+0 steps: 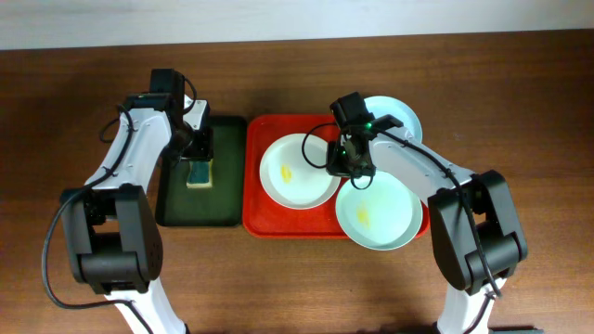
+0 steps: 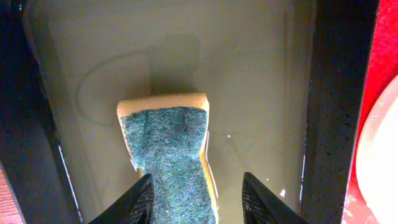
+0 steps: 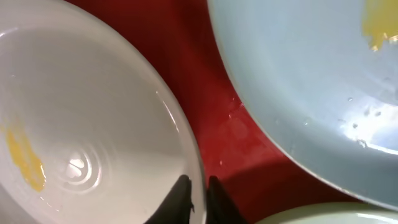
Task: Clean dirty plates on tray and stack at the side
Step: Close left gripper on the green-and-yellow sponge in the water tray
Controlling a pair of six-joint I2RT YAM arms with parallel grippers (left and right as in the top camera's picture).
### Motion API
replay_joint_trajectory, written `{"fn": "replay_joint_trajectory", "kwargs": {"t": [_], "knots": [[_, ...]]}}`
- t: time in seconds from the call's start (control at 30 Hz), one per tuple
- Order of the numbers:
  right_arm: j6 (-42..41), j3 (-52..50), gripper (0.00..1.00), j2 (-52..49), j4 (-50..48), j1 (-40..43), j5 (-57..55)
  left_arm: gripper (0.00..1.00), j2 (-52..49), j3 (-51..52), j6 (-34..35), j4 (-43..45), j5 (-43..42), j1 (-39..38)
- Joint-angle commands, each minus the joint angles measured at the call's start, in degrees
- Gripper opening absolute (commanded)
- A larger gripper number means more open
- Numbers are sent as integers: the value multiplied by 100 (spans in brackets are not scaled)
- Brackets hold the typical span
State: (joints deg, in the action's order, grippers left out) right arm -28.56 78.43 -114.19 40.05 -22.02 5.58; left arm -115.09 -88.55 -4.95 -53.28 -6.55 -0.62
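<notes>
Beneath the left gripper (image 1: 198, 153), seen from overhead, a sponge (image 1: 200, 174) lies in a narrow dark green tray (image 1: 176, 209). The right gripper (image 1: 345, 167) hangs over the red tray (image 1: 255, 218), with the round white plate (image 1: 292, 176) to its left, the mint green plate (image 1: 376, 218) nearer its arm's base and the pale blue plate (image 1: 401, 116) beyond it.

From the left wrist, the sponge (image 2: 171, 149) is seen to be yellow foam topped with a coarse blue-green pad. It is below the part-open fingers (image 2: 134, 202).

From the right wrist, the fingers (image 3: 180, 193) are nearly together astride the glossy white plate's (image 3: 93, 112) rim. Whether the rim is pinched cannot be told. A second plate (image 3: 298, 81), yellow-smeared, lies to the other side.
</notes>
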Motion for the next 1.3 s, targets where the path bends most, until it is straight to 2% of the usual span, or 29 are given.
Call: {"fn": "replay_joint_trajectory", "kwargs": {"t": [0.0, 0.27, 0.33, 0.5, 0.57, 0.73, 0.8, 1.0, 1.1, 1.17, 1.2, 1.27], "knots": [[-22, 120, 10, -39, 114, -42, -9, 43, -46, 42, -72, 17, 37, 13], [-24, 90, 10, -42, 155, -79, -11, 43, -46, 39, -72, 9, 37, 13], [-24, 85, 4, -50, 170, -92, -9, 43, -46, 39, -72, 9, 37, 13], [-24, 85, 4, -50, 175, -96, -9, 43, -46, 39, -72, 9, 37, 13], [-24, 85, 9, -52, 181, -96, -9, 43, -46, 39, -72, 9, 37, 13], [-24, 85, 9, -52, 262, -96, -11, 43, -46, 39, -72, 7, 37, 13], [-24, 85, 4, -52, 258, -96, -11, 43, -46, 39, -72, 7, 37, 13], [-24, -42, 7, -52, 133, -96, -9, 43, -46, 42, -72, 7, 37, 13], [-26, -44, 4, -52, 85, -96, -7, 41, -46, 39, -72, 7, 37, 13], [-24, -44, 4, -52, 85, -96, -7, 41, -46, 39, -72, 7, 37, 13], [-24, -44, 12, -52, 63, -96, -9, 41, -46, 39, -72, 9, 37, 13], [-24, -44, 15, -55, 24, -96, -9, 42, -46, 39, -72, 7, 37, 13]]}}
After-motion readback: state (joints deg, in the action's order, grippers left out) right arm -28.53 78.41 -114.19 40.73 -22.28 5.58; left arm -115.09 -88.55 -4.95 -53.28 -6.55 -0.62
